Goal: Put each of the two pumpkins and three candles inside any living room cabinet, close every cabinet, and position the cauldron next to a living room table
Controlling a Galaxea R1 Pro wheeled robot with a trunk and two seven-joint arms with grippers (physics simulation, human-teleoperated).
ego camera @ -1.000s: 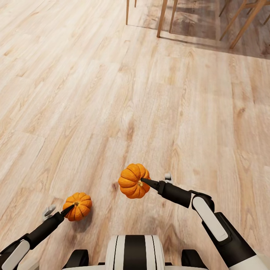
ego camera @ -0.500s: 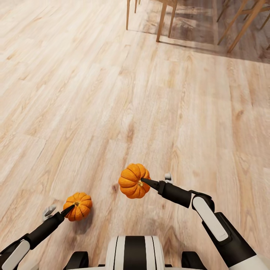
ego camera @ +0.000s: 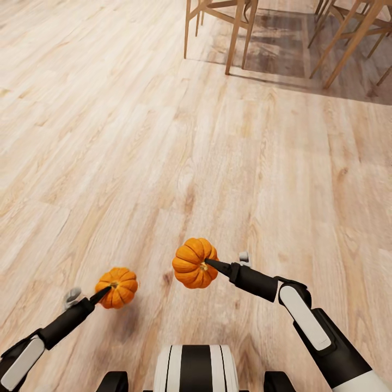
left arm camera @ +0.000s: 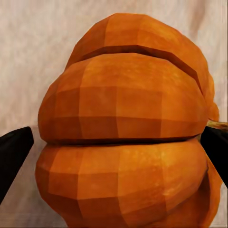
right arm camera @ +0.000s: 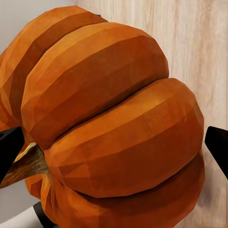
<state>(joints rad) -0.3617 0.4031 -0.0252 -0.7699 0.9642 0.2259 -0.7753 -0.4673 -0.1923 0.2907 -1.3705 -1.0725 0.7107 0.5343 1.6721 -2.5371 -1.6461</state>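
Each gripper pinches a pumpkin above bare wooden floor (ego camera: 163,136): left gripper (ego camera: 103,294) holds the left pumpkin (ego camera: 116,287), right gripper (ego camera: 209,265) the right pumpkin (ego camera: 193,262). Beyond, wooden chair legs (ego camera: 235,35) are cut off by the frame.

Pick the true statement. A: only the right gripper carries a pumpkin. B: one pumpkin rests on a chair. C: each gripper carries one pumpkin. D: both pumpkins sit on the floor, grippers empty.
C: the left gripper holds one pumpkin and the right gripper holds the other pumpkin, both above the wooden floor.
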